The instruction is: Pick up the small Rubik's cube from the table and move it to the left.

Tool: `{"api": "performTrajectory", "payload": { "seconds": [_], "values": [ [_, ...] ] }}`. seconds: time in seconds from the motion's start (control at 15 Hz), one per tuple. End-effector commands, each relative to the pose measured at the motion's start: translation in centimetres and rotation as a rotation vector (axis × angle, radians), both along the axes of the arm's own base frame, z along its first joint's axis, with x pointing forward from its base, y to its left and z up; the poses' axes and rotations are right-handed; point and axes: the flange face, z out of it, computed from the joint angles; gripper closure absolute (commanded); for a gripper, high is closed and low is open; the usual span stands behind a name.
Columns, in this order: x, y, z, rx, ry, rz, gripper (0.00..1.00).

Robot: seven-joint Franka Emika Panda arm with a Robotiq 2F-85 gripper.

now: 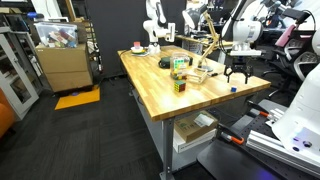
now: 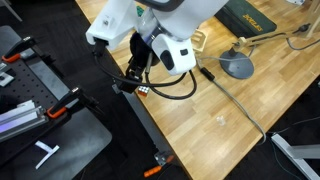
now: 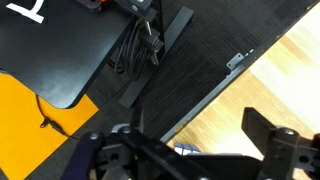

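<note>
The small Rubik's cube (image 1: pixel 233 88) sits on the table (image 1: pixel 160 95) close to its edge, just beneath the claw (image 1: pixel 238 74), which hangs over it with jaws spread wide and nothing held. That spread looks meant to let the fingers drop on either side of the cube. Because the cube lies so near the rim, there is little wood beyond the claw, so a clumsy nudge could tip it off. The wrist view shows the alignment: the small Rubik's cube (image 3: pixel 185 150) appears as a sliver of blue low between the two dark fingers (image 3: pixel 275 145). The table's edge runs diagonally past, with dark floor and an orange mat (image 3: pixel 30 125) beyond. In an exterior view the gap between claw and cube is plain, and the larger cube (image 1: pixel 180 84) stands well away from the claw. From above, the arm crowds the spot, but the cube can be made out just beneath the claw; a desk lamp (image 2: pixel 238 66) lies well off to the claw's side.
</note>
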Motion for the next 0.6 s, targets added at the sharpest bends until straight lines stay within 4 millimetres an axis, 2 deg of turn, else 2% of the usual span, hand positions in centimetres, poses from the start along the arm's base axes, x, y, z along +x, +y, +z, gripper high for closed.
{"api": "performTrajectory", "payload": {
  "seconds": [0.0,0.53],
  "values": [
    [0.0,0.0,0.0,0.0,0.0,0.0,0.0],
    [0.4,-1.0,-1.5,-0.017,0.024,-0.05,0.0]
  ]
}}
